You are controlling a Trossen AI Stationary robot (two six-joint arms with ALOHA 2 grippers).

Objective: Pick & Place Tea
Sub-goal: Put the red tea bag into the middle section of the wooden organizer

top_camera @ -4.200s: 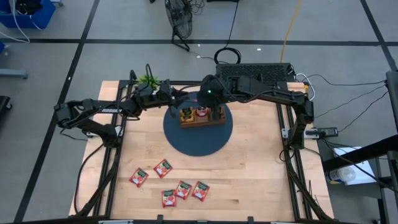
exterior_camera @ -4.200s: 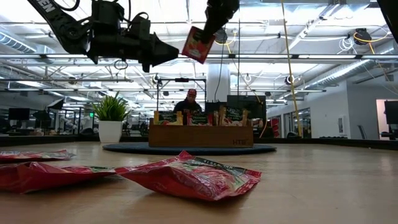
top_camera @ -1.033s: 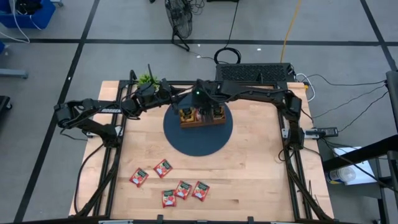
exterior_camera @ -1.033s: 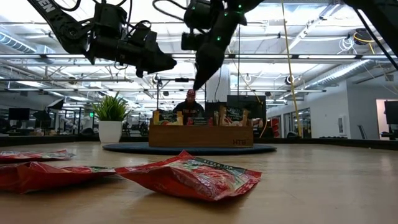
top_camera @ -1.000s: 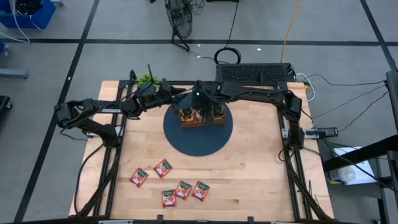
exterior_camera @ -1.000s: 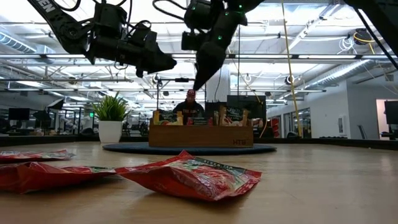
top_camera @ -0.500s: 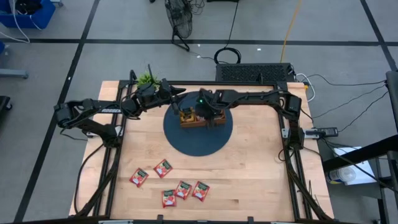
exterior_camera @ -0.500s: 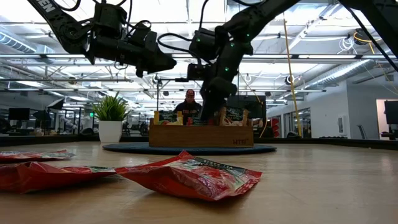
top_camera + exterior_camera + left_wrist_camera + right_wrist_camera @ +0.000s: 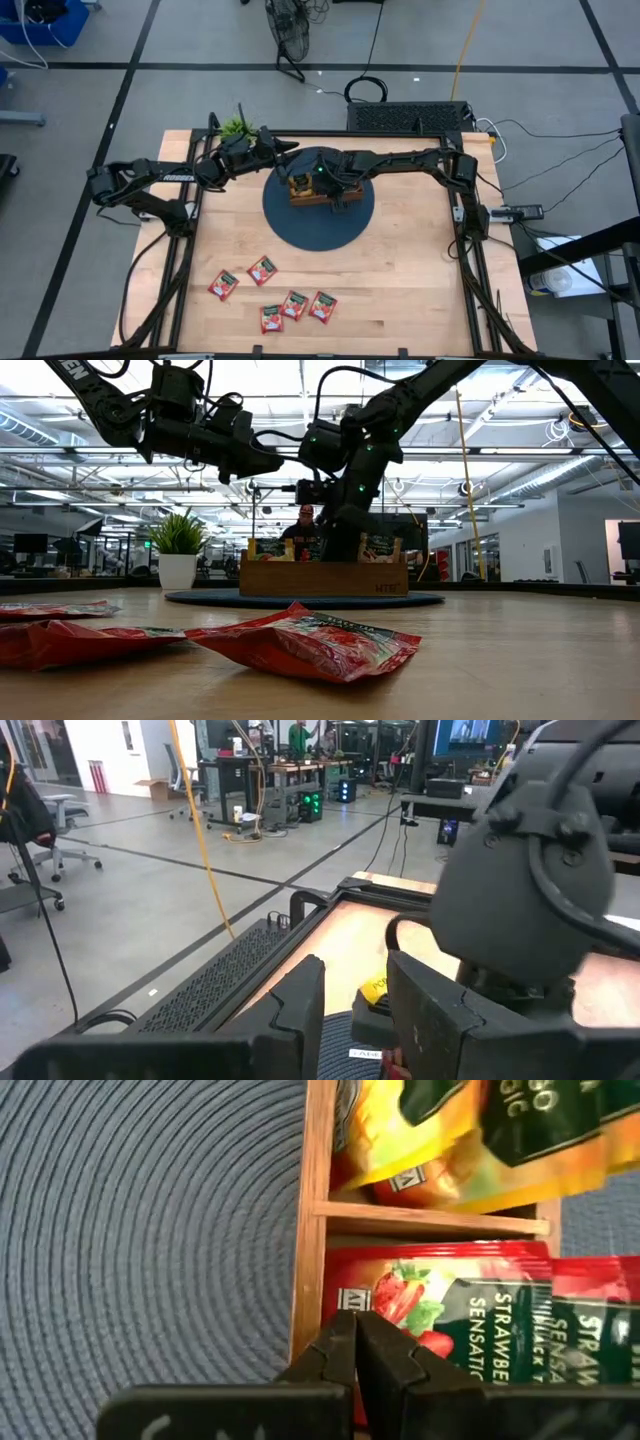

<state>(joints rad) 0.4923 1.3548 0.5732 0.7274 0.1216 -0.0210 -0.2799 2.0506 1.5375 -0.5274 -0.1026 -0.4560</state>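
Note:
The brown wooden tray (image 9: 300, 196) stands on a round blue mat (image 9: 318, 225) at the far middle of the table, with tea sachets upright in its compartments: orange ones (image 9: 450, 1140) and red ones (image 9: 470, 1320). My right gripper (image 9: 356, 1320) is shut and slants down into the middle compartment, its tips at the red sachets' edge by the tray's wall (image 9: 305, 1280). My left gripper (image 9: 355, 985) hangs level above the mat's far left, open, with nothing between its fingers. Several more red sachets (image 9: 270, 295) lie flat near the table's front left. My right gripper's shut fingertips (image 9: 340, 1342) come slanting down from above at the end of a red sachet (image 9: 400, 1305), beside the tray's long wall. The sachet stands in the middle compartment. Whether the tips touch it I cannot tell.
A potted plant (image 9: 238, 127) stands at the table's far left corner, next to my left arm. A dark keyboard-like panel (image 9: 410, 115) lies beyond the far edge. Bare wood lies between the mat and the loose sachets (image 9: 300, 645). A person (image 9: 305, 520) sits in the room behind.
My right gripper has gone down from high above the tray into its middle compartment, shifting a little toward the table's near edge. The tray and the sachets on the table have stayed where they were.

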